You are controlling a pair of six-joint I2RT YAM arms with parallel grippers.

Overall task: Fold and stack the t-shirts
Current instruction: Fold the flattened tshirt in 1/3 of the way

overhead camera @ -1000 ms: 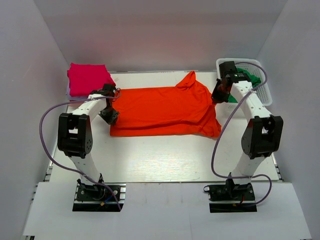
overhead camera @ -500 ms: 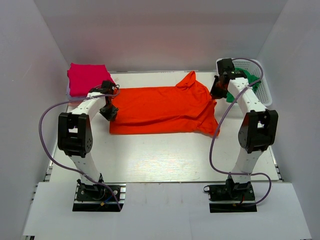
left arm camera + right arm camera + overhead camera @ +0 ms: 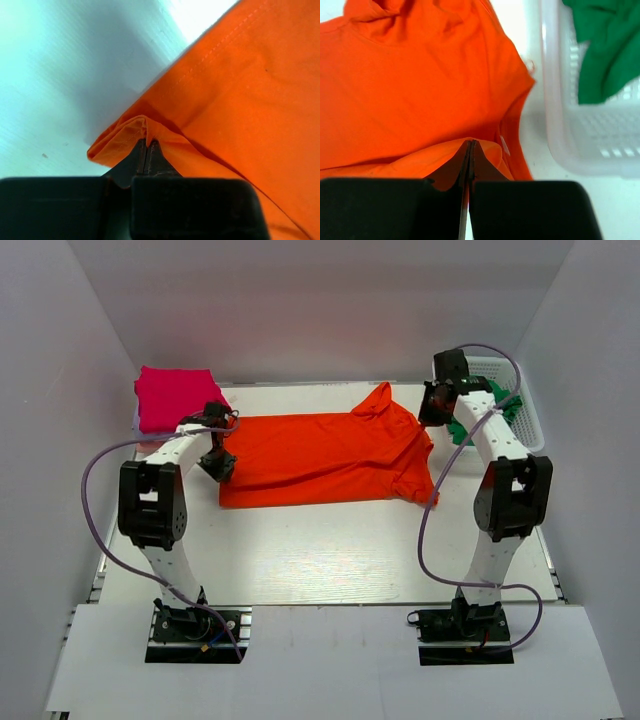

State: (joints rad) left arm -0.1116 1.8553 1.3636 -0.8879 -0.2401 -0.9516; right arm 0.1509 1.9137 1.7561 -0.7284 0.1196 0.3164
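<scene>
Orange-red t-shirt [image 3: 330, 455] lies spread flat across the far half of the table [image 3: 330, 560]. The left gripper [image 3: 218, 464] is pinched tight on a fold of hem at the shirt's left end, and the right gripper [image 3: 430, 418] is likewise closed on a raised tuck of cloth at its right end. Judged step: first fold, both ends in hand; the next move calls for opening both grippers to let go of the folded cloth. The far corners are tight: the magenta t-shirt [image 3: 175, 398] stack at far-left and the basket [image 3: 533, 425] holding a green t-shirt [image 3: 492, 408] at far-right each sit just beside a gripper.
</scene>
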